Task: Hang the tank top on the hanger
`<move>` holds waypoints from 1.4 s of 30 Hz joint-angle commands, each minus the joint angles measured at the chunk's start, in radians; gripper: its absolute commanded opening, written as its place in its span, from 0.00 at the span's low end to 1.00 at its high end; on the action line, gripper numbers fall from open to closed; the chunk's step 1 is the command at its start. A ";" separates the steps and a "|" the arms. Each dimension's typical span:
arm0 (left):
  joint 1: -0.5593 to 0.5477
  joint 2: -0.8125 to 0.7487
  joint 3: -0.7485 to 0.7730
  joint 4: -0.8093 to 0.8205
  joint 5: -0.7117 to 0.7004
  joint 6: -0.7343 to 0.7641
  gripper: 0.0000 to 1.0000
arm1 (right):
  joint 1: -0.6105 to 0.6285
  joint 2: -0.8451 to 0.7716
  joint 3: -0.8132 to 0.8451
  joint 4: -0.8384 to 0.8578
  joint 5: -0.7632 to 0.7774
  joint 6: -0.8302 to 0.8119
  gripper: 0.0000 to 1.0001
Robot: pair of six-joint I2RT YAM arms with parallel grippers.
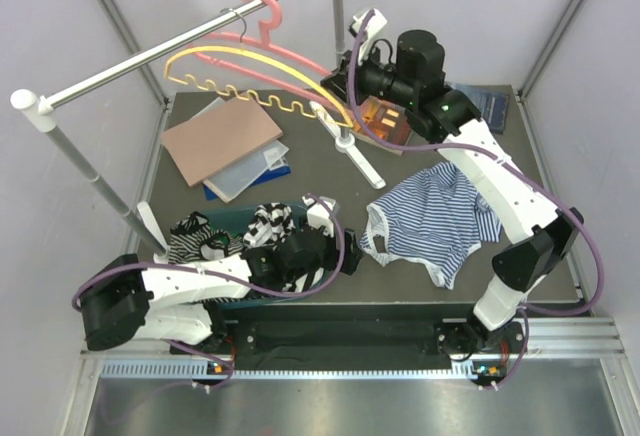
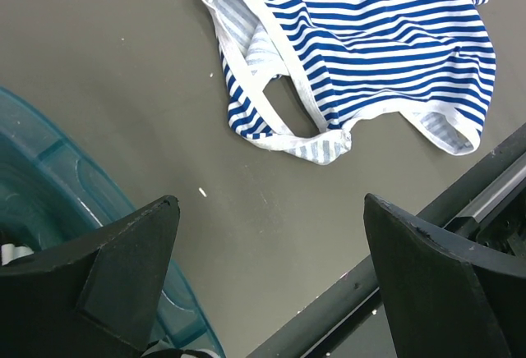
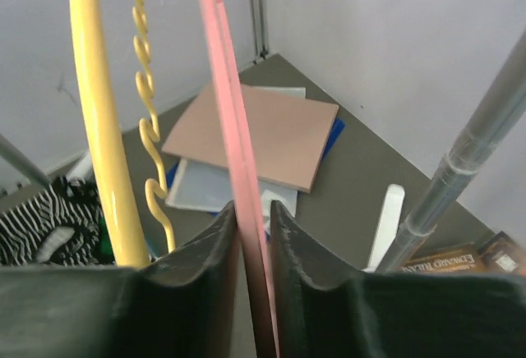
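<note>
The tank top (image 1: 435,218) is spread on the counter (image 1: 310,171), near the left hand (image 2: 267,210) — held wide, empty. The pink hanger (image 3: 233,144) is pinched by the right hand (image 3: 253,218) — just beside the yellow hanger (image 3: 101,144), which could be dragged off the rail (image 1: 150,48) with it.

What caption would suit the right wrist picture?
Right gripper pinching the pink hanger, with the yellow hanger alongside.
</note>
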 commanded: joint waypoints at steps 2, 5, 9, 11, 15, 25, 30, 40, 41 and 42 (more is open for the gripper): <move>-0.002 -0.032 -0.015 -0.005 -0.026 -0.005 0.99 | 0.060 -0.002 0.068 -0.021 0.063 -0.091 0.04; -0.002 -0.035 -0.015 -0.007 -0.028 -0.005 0.99 | 0.081 -0.016 0.070 -0.018 0.091 -0.114 0.00; -0.002 -0.032 -0.017 -0.007 -0.029 -0.010 0.99 | 0.089 -0.037 0.064 -0.011 0.112 -0.119 0.00; -0.002 -0.031 -0.017 -0.007 -0.029 -0.013 0.99 | 0.096 -0.060 0.053 0.009 0.130 -0.119 0.00; -0.002 -0.031 -0.018 -0.007 -0.028 -0.013 0.99 | 0.098 -0.102 0.027 0.041 0.157 -0.114 0.00; -0.002 -0.045 -0.015 -0.010 -0.037 -0.010 0.99 | 0.100 -0.220 -0.068 0.054 0.199 -0.108 0.00; -0.003 -0.054 -0.008 -0.013 -0.039 0.005 0.99 | 0.100 -0.304 -0.209 0.051 0.233 -0.105 0.00; -0.003 -0.052 0.022 -0.011 -0.019 0.068 0.98 | 0.100 -0.586 -0.482 -0.017 0.296 -0.048 0.00; -0.003 -0.043 0.025 -0.010 -0.017 0.074 0.98 | 0.100 -0.608 -0.502 -0.029 0.308 -0.044 0.00; -0.003 -0.036 0.028 0.002 -0.011 0.080 0.95 | 0.101 -0.631 -0.537 -0.043 0.321 -0.040 0.00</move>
